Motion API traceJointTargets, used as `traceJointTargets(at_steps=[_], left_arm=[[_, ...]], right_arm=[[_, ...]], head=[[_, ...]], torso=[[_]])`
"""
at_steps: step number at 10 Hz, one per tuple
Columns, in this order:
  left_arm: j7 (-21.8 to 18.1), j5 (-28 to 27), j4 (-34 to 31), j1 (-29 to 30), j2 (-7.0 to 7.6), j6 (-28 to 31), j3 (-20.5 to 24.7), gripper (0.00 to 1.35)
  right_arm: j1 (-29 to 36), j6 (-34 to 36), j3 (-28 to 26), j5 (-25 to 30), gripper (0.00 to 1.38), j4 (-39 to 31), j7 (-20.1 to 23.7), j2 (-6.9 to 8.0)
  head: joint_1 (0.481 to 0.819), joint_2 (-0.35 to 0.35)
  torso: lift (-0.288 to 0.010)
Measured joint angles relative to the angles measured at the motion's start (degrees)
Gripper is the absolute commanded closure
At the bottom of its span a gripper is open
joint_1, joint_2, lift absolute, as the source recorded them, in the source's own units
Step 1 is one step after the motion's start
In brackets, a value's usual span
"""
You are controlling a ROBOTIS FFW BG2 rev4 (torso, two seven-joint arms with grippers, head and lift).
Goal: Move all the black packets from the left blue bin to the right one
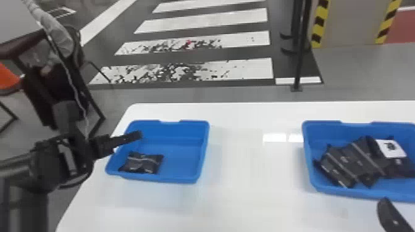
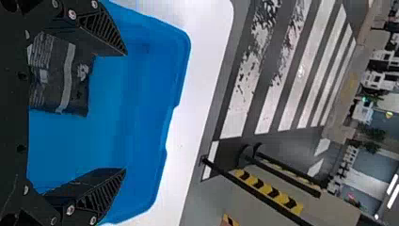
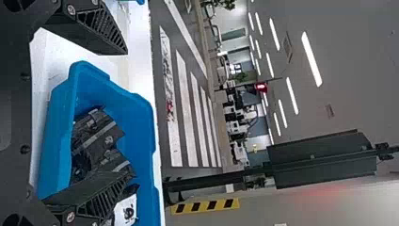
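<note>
Left blue bin (image 1: 174, 131), left of centre: one black packet (image 1: 143, 163) in its lower-left part, partly hidden by the gripper in the left wrist view. Left gripper (image 1: 133, 136) at bin's left rim; jaws spread wide, empty. Right gripper (image 1: 389, 213), lower right, mostly cut off; jaws wide apart, empty. Right blue bin (image 1: 345, 191) cropped at frame's right; overlapping black packets (image 1: 347, 159) inside, probably several, count unclear.

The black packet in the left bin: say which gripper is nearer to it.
Left. The left gripper hangs over the left bin, close to the packet; the right gripper is well away, by the right bin.
</note>
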Motion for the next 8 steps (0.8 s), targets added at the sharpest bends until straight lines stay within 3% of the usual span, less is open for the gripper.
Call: traceJointTargets(at_steps=[3, 7, 8], left_arm=[[0.9, -8.6, 8.9, -6.8, 0.41, 4.2, -1.5, 0.17], [1.0, -9.1, 21.3, -12.8, 2.01, 6.3, -6.3, 0.20], [1.1, -9.5, 23.0, -13.4, 2.04, 8.2, -6.4, 0.32]], right_arm=[[-1.0, 0.2, 0.6, -0.9, 0.11, 1.6, 0.7, 0.00], [-2.2, 0.3, 1.1, -1.3, 0.11, 3.0, 1.1, 0.00], [-2.4, 0.3, 1.3, -1.5, 0.11, 3.4, 1.2, 0.00]], head=[[0.695, 0.317], [0.695, 0.294], [0.695, 0.295]], torso=[[-0.121], [-0.121], [-0.121]])
